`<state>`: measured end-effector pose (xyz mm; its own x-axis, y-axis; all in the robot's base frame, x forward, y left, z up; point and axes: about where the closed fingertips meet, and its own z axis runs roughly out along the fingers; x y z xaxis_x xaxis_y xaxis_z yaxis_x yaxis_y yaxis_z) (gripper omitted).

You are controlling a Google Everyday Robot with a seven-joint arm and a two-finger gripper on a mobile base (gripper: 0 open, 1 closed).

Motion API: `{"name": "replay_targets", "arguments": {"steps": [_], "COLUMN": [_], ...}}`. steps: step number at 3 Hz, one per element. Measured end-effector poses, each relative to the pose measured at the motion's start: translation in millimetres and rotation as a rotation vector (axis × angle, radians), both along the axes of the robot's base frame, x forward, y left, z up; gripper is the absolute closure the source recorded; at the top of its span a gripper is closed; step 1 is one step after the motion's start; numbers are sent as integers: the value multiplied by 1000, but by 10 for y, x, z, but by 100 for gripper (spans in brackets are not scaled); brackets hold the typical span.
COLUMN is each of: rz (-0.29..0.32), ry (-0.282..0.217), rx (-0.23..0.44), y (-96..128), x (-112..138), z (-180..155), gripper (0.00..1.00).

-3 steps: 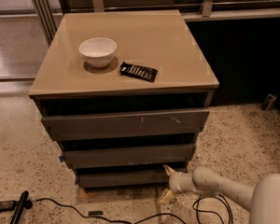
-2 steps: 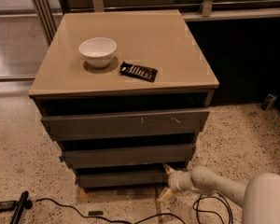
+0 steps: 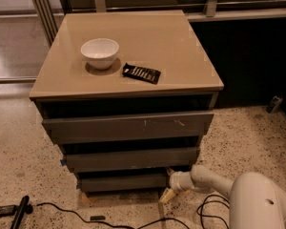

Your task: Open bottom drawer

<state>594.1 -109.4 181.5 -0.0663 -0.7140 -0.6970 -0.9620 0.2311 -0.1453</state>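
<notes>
The bottom drawer (image 3: 121,181) is the lowest, narrowest dark grey front of the cabinet, near the floor. Above it sit the plain middle front (image 3: 131,159) and the widest top front (image 3: 128,126) with white scuff marks. My gripper (image 3: 170,175) is at the right end of the bottom drawer, on the end of my white arm (image 3: 214,180), which reaches in from the lower right. The gripper tip lies in the dark gap just above the drawer's right corner.
A white bowl (image 3: 100,53) and a dark packet (image 3: 141,73) lie on the tan cabinet top (image 3: 181,42). Black cables (image 3: 62,209) and a dark tool (image 3: 19,213) lie on the speckled floor at the lower left. A railing stands behind.
My arm has shifted slightly left toward the drawer's right corner. The drawer fronts have not visibly moved.
</notes>
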Motion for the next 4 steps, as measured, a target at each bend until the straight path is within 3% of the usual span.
{"name": "replay_targets", "arguments": {"steps": [2, 4], "rz": [-1, -2], "ry": [-3, -3], "rx": [-1, 0], "y": [-6, -11], "x": [22, 7], "z": [2, 28], "gripper": [35, 81]}}
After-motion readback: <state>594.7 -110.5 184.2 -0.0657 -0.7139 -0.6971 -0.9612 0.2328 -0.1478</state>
